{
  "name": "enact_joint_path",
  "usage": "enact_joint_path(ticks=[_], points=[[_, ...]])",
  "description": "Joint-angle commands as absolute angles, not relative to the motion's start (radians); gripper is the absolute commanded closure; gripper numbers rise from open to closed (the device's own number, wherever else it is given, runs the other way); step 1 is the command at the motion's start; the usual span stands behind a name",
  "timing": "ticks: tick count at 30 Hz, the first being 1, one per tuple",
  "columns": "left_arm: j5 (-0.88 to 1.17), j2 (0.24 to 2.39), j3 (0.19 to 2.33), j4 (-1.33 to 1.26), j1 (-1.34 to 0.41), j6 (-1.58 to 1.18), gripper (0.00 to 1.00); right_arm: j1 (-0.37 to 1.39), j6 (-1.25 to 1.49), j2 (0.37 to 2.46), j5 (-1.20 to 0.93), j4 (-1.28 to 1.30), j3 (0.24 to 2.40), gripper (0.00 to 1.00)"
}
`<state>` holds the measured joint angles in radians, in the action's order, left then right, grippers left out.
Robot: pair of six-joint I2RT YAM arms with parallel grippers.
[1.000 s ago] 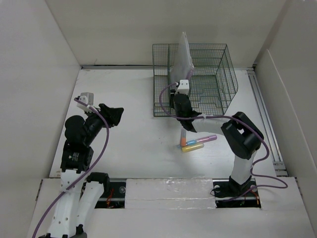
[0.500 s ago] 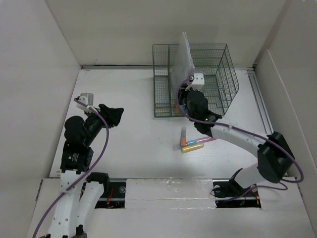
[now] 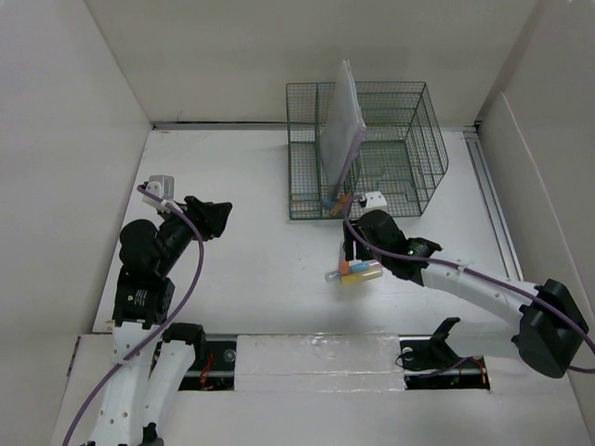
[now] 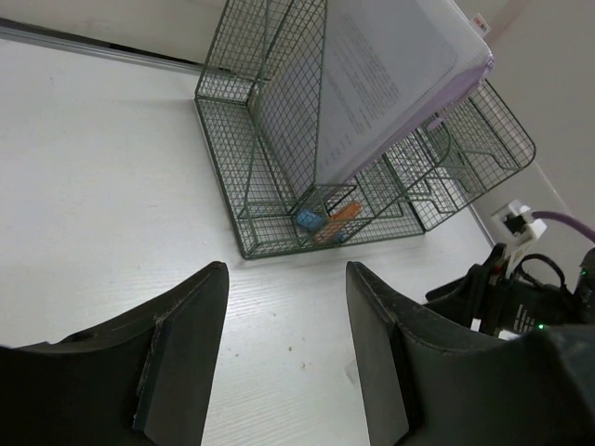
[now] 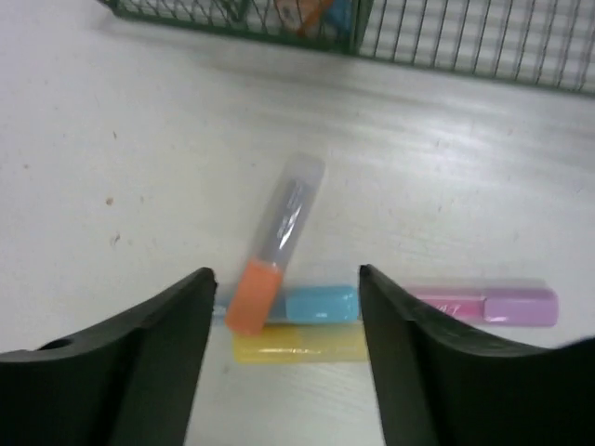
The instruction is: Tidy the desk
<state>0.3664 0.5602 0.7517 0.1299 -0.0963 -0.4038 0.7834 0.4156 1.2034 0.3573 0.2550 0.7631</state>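
I see the desk [image 3: 251, 186] filling the middle of the top view, a flat white surface walled by white panels, with both arm bases along the bottom edge. In the upper right of that view a dark green wire basket [image 3: 428, 139] stands on it against the far wall. A pale sheaf of papers [image 3: 342, 121] stands on edge inside the basket, leaning against a mesh divider. In the left wrist view I can see a small blue item and an orange one [image 4: 325, 221] lying in the low front compartment below the papers. My left gripper [image 4: 285, 279] hangs over bare desk at the left of the top view, well apart from the basket, its jaws spread with nothing between them. My right gripper [image 5: 285, 274] sits just below the basket's front edge in the top view, over a small cluster of markers. Its jaws are also parted and empty, one finger on either side of the cluster in the wrist view, and they do not touch the desk. An orange-capped marker [image 5: 274, 246] with a clear grey body lies tilted, its cap overlapping the left end of a blue marker [image 5: 316, 303]. A yellow marker [image 5: 297, 344] lies alongside the blue one, just below it in the frame. A pink marker [image 5: 483, 305] lies in line with the blue one to the right, the stretch between them hidden by a finger
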Motion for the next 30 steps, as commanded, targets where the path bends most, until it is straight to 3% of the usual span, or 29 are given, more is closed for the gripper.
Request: enact_joint_path(ticks=[1, 6, 9, 11, 15, 17, 24, 30], points=[[0.385, 0.549, 0.747, 0.074, -0.092, -0.400, 0.50, 0.779, 0.434, 1.213, 0.278, 0.312, 0.755, 0.28], [0.380, 0.560, 0.747, 0.083, -0.092, -0.396, 0.50, 0.781, 0.426, 1.379, 0.207, 0.226, 0.828, 0.12], [0.383, 0.561, 0.746, 0.081, -0.092, -0.396, 0.50, 0.781, 0.425, 1.462, 0.196, 0.180, 0.845, 0.14], [0.380, 0.561, 0.746, 0.084, -0.092, -0.396, 0.50, 0.781, 0.430, 1.502, 0.202, 0.140, 0.839, 0.18], [0.385, 0.564, 0.746, 0.081, -0.092, -0.396, 0.50, 0.781, 0.433, 1.558, 0.228, 0.117, 0.842, 0.43], [0.385, 0.568, 0.747, 0.081, -0.092, -0.396, 0.50, 0.781, 0.433, 1.572, 0.250, 0.101, 0.839, 0.46], [0.385, 0.572, 0.746, 0.083, -0.092, -0.396, 0.50, 0.781, 0.442, 1.603, 0.273, 0.063, 0.821, 0.77], [0.393, 0.575, 0.747, 0.078, -0.092, -0.397, 0.50, 0.810, 0.431, 1.465, 0.308, 0.044, 0.795, 0.80]])
